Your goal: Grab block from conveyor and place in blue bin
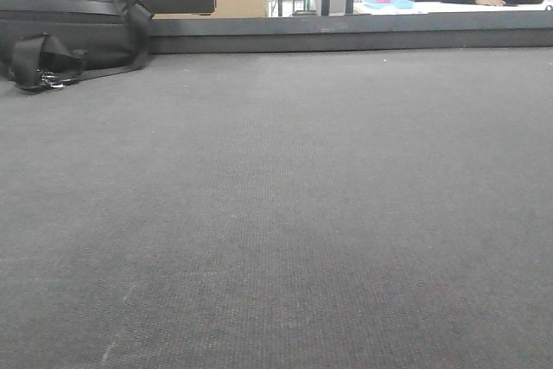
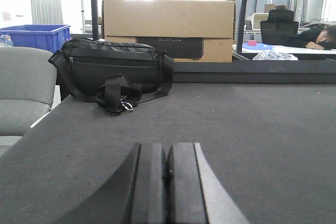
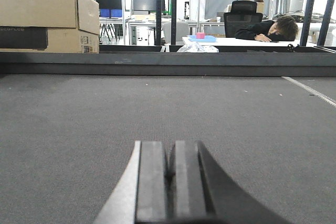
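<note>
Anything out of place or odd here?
Yes: a black fabric shoulder bag sits at the far left corner of the dark grey woven conveyor belt, its strap trailing on the surface. No block is visible on it.

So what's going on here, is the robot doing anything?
Nothing is being handled yet. The left gripper and right gripper are both shut and empty, low over the grey conveyor. No block shows on it; a black bag sits at its far side, and a blue bin stands off to one side.

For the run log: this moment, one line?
left gripper: shut; right gripper: shut; dark grey woven conveyor belt: no block seen; blue plastic bin: left background
</note>
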Available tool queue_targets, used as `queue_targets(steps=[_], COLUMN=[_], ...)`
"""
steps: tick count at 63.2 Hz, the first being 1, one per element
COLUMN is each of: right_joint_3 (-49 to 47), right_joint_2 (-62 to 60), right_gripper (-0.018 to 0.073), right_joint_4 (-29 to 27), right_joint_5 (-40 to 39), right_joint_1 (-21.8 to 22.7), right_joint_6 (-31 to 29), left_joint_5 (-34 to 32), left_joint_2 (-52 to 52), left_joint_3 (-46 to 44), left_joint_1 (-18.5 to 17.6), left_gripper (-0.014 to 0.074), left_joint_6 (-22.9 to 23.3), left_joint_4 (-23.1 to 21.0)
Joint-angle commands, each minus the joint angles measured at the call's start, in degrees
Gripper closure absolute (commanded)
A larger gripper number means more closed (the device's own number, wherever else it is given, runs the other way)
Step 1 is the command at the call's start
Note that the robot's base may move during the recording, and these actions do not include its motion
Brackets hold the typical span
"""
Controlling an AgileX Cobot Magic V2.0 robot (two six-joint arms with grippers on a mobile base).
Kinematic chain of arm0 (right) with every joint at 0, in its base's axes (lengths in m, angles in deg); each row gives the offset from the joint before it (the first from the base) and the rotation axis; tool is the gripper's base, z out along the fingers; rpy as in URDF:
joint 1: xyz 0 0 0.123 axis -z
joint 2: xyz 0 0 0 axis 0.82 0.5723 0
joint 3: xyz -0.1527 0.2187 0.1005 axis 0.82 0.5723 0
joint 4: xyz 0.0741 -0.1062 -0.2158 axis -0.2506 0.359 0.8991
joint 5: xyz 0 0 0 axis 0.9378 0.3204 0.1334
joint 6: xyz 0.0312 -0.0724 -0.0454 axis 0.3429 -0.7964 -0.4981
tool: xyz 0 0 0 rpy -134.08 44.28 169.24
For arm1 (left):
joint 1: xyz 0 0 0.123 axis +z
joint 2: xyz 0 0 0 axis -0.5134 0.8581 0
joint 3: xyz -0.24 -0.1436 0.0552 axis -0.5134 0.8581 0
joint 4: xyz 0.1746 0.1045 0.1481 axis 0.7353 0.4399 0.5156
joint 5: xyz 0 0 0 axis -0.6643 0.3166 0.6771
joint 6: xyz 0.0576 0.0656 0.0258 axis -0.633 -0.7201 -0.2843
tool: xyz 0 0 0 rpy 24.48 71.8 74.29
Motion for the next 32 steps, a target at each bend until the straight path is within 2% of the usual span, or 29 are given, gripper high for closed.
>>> queue_targets(steps=[1, 32], right_joint_3=[-0.16, -0.16], right_joint_2=[0.36, 0.36], right_gripper=[0.0721, 0.0721], right_joint_4=[0.4, 0.4], right_joint_5=[-0.95, -0.95], right_joint_1=[-0.08, -0.08], right_joint_6=[-0.18, -0.18], left_joint_5=[-0.89, -0.89], left_joint_2=[-0.32, -0.32], left_joint_3=[-0.14, -0.14], left_joint_1=[0.07, 0.07], left_gripper=[0.0708, 0.0708], left_joint_6=[-0.03, -0.03], left_joint_4=[-0.26, -0.26])
